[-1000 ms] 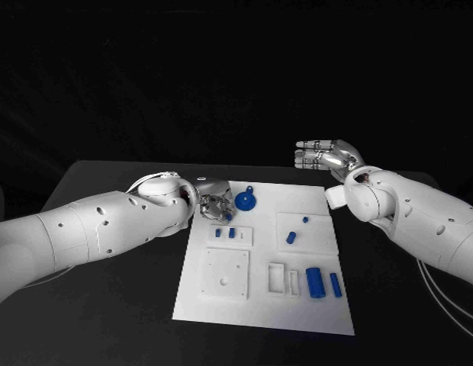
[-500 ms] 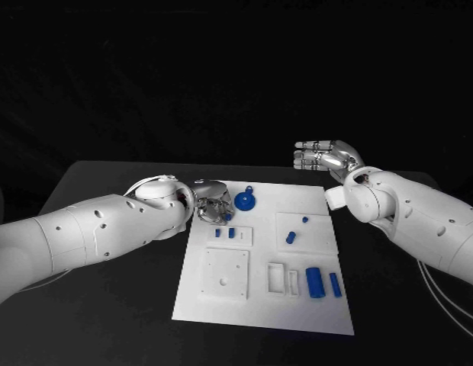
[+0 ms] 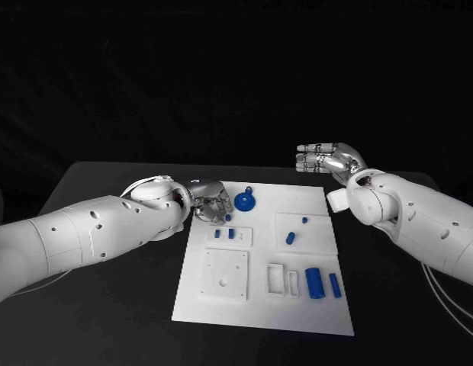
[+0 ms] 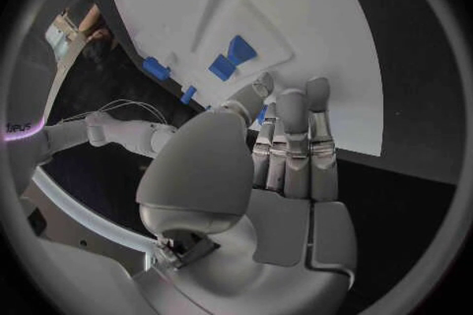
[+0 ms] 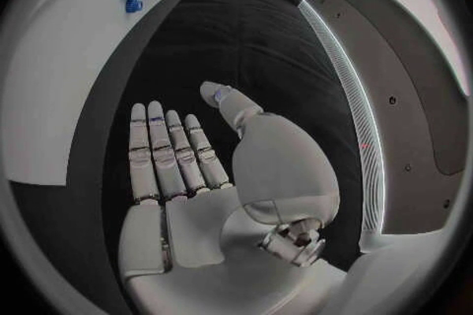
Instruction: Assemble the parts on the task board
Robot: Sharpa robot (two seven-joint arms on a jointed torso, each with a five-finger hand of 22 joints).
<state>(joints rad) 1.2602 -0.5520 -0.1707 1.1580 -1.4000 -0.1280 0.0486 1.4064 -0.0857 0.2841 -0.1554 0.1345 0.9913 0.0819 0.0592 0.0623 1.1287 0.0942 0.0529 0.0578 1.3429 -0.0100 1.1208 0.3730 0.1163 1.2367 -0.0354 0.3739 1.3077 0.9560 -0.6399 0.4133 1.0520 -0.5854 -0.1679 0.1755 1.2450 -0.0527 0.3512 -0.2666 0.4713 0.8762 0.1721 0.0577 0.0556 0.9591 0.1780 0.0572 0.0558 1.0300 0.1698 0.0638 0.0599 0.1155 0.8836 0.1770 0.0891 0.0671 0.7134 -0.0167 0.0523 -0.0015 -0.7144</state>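
Observation:
The white task board (image 3: 261,309) lies in the middle of the black table. A round blue part (image 3: 246,201) with a small tab lies at the board's far left end. My left hand (image 3: 206,200) hovers at the board's left edge just beside that part, fingers pointing down, with nothing seen in its grasp. In the left wrist view its fingers (image 4: 294,143) lie bent and side by side over the board's edge (image 4: 335,87), a sliver of blue showing behind the thumb. My right hand (image 3: 326,158) is raised behind the board's far right corner, flat and empty; its fingers (image 5: 168,150) are held together.
Two small blue pegs (image 3: 224,232) stand in a white block. Two more small blue pieces (image 3: 291,237) sit on the right-hand plate. Two blue cylinders (image 3: 315,282) lie at the near right. A square white plate (image 3: 226,276) and slotted blocks (image 3: 284,278) sit beside them.
My left hand has drawn slightly back and left, away from the round blue part, which has stayed in place. The right hand has not moved.

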